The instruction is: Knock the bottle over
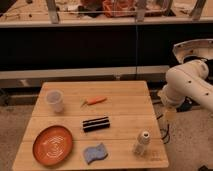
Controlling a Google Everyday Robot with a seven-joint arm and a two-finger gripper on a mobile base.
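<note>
The bottle (142,142) is small and whitish-clear with a white ribbed cap. It stands upright near the front right corner of the wooden table (125,100). The robot's white arm (186,84) hangs beyond the table's right edge, above and to the right of the bottle and not touching it. The open gripper shows faintly, pointing down below the arm's thick white links.
A clear plastic cup (55,101) stands at the left back. An orange carrot-like item (94,101) lies mid-table and a black ribbed block (96,124) lies in front of it. An orange plate (52,144) and a blue sponge (95,152) lie at the front. A dark counter runs behind the table.
</note>
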